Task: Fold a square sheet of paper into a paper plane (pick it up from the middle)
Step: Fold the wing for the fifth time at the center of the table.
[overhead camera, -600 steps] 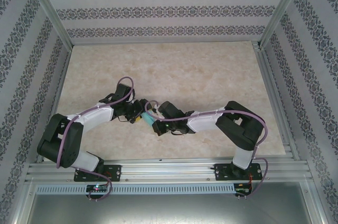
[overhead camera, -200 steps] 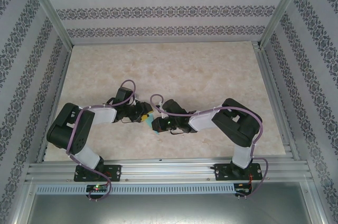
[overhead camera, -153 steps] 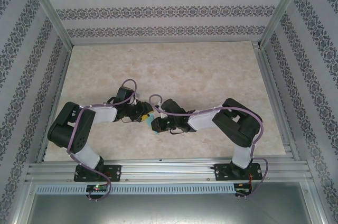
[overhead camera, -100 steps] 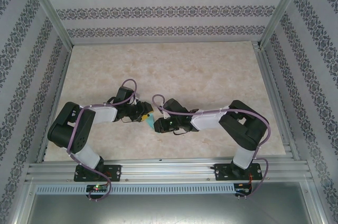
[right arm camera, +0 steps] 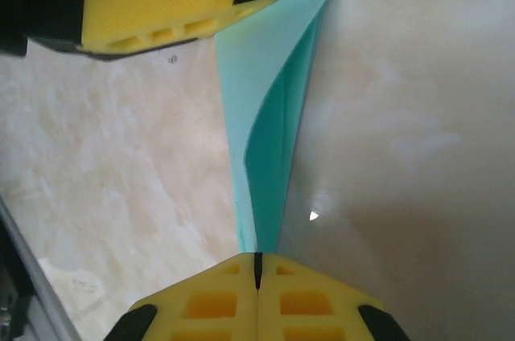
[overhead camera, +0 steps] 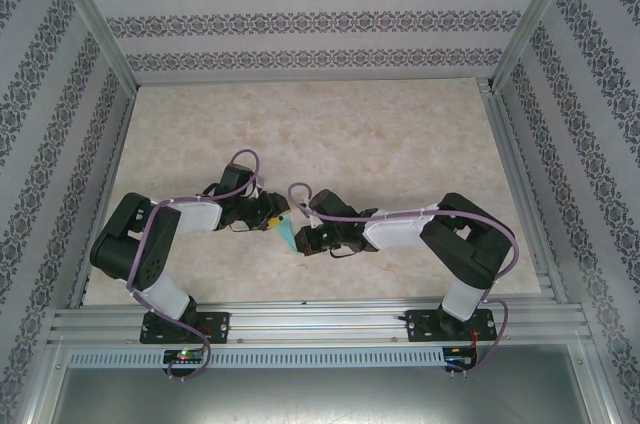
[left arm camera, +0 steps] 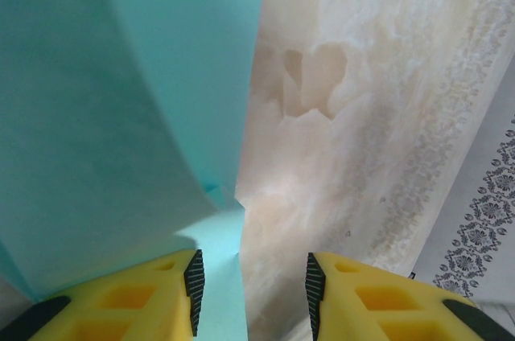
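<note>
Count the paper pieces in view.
1: the turquoise paper, between the open left gripper and the shut right gripper, which pinches one end. More could be hidden.
</note>
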### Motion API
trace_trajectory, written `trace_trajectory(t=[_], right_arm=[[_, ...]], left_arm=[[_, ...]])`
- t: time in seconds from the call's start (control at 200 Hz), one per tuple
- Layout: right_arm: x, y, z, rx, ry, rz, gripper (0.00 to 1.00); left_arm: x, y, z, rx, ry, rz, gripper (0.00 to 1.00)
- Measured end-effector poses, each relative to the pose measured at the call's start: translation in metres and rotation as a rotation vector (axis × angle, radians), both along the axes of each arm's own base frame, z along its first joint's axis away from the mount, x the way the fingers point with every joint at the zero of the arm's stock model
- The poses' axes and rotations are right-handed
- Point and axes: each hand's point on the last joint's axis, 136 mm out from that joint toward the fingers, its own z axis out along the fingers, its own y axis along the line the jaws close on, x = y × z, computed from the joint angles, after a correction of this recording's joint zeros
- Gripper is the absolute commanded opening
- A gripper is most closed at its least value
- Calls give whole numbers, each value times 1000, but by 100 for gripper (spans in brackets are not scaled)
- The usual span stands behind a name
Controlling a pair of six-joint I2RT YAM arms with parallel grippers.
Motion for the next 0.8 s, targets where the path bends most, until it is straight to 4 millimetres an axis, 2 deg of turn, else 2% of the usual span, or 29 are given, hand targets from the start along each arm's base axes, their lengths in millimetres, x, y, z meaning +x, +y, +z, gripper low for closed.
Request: trace_trajectory(t=[0.235,0.53,0.699,0.804], right_arm=[[-6,0,-1,-54,-109,80,6],[-12,2,-9,-86,-112,113,7],[-12,1,-5,-101,-97,107,12],[-12,-6,1,-99,-64,75,15]], left_arm=[[-1,0,0,-1,5,-2,42],[-1,0,-1,-1,6,-2,41],[-1,0,-1,-1,7,-2,41],[-1,0,-1,-1,6,-2,41]])
